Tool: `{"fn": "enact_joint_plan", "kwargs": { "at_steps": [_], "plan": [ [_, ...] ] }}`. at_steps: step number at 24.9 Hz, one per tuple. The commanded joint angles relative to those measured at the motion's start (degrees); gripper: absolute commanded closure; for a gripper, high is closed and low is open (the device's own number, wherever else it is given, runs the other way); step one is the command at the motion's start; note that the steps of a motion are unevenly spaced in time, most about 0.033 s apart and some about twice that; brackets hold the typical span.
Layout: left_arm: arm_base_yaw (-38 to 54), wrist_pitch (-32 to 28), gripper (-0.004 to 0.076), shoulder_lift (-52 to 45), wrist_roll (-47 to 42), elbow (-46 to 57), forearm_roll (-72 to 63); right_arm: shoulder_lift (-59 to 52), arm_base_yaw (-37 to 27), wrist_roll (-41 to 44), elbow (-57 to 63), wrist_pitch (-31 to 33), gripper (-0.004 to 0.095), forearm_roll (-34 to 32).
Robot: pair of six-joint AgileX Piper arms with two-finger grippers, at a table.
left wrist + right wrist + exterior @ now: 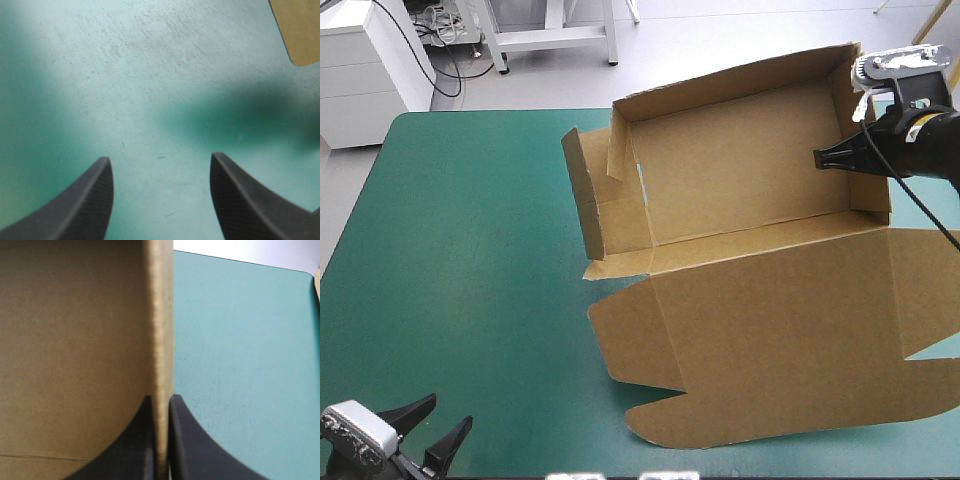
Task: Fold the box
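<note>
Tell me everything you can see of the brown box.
The box is a cut sheet of brown board, held up as an open tray above the teal-green table, toward its far right. Its far and right sides stand upright; the left flaps are raised but untucked. The lid hangs toward the near edge. The right gripper is shut on the right wall.

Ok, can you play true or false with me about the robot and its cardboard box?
1. The right gripper is pinching a wall of the box. True.
2. The left gripper is holding the box too. False: it is open over the bare teal-green cover, with nothing between its fingers.
3. The box's lid lies flat on the table. False: it hangs above the table.
4. There is a toy inside the box. False: nothing lies in the box.
</note>
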Motion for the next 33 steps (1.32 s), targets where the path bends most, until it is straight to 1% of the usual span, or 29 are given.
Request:
{"fn": "enact_joint_plan", "kwargs": {
  "at_steps": [1,5,9,11,12,13,14,18,23,25,26,28,33],
  "plan": [
    [0.1,-5.9,0.0307,-0.4,-1.2,-1.4,0.5,-1.7,-0.2,0.1,-1.8,-3.7,0.093,-0.2],
    [0.1,-9.0,0.0307,2.5,-1.5,-2.3,2.1,-1.7,-0.2,0.1,-1.8,-3.7,0.0929,-0.2],
    [0.1,-13.2,0.0307,8.2,-2.8,-3.8,2.6,-1.7,-0.2,0.1,-1.8,-3.7,0.0929,-0.2],
    [0.1,-14.8,0.0307,12.2,-4.6,-5.0,4.4,-1.7,-0.2,0.1,-1.8,-3.7,0.0929,-0.2],
    [0.1,-15.5,0.0307,16.1,-5.8,-6.7,5.4,-1.7,-0.2,0.1,-1.8,-3.7,0.0929,-0.2],
    [0.1,-15.6,0.0307,18.4,-5.8,-7.5,5.8,-1.7,-0.2,0.1,-1.8,-3.7,0.0929,-0.2],
    [0.1,-15.6,0.0307,23.1,-5.8,-9.8,6.8,-1.7,-0.2,-0.1,-1.8,-3.7,0.0929,-0.2],
    [0.1,-16.0,0.0307,31.1,-5.8,-15.1,7.6,-1.7,-0.2,-0.2,-1.8,-3.7,0.0929,-0.2],
    [0.1,-15.7,0.0307,40.4,-5.8,-22.8,9.9,-1.7,-0.2,-0.8,-1.7,-3.7,0.093,-0.2],
    [0.1,-13.7,0.0307,45.0,-5.8,-27.2,11.5,-1.7,-0.2,-0.8,-1.7,-3.7,0.0929,-0.2],
    [0.1,-11.5,0.0307,48.2,-5.8,-30.2,12.7,-1.7,-0.2,-0.8,-1.7,-3.7,0.0929,-0.2],
    [0.1,-9.4,0.0307,51.7,-5.7,-33.4,14.8,-1.7,-0.2,-1.2,-1.7,-3.7,0.0929,-0.2],
    [1.3,-7.5,0.0307,59.4,-5.1,-38.6,18.0,-1.7,-0.2,-1.5,-1.7,-3.7,0.093,-0.2]
  ]
}}
